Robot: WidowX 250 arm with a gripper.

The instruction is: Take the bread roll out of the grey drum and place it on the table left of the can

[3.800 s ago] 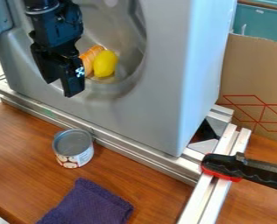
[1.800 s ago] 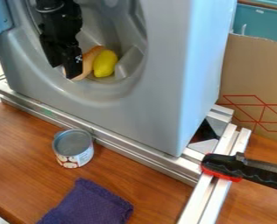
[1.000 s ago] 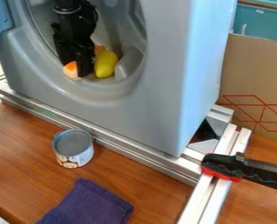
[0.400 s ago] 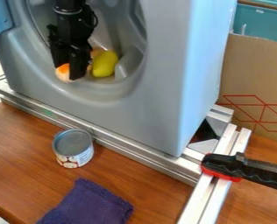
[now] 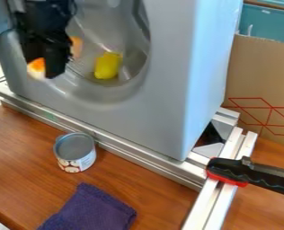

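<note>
At the upper left, over the left rim of the grey basin (image 5: 127, 92), hangs the black gripper (image 5: 47, 71), shut on an orange and whitish object (image 5: 36, 67). One end of that object sticks out to the left of the gripper and another part shows to its right; the middle is hidden behind the gripper. A yellow lemon-like object (image 5: 108, 65) lies in the basin, to the right of the gripper and apart from it.
An opened tin can (image 5: 75, 152) stands on the wooden table (image 5: 18, 157), with a folded purple cloth (image 5: 91, 210) in front. Metal rails (image 5: 132, 155) edge the basin unit. A black and red clamp (image 5: 246, 173) grips the right rail; a cardboard box (image 5: 261, 81) stands behind.
The gripper went down into the basin, took hold of the orange object, then moved left and lifted it away from the yellow one. The yellow object stayed where it was.
</note>
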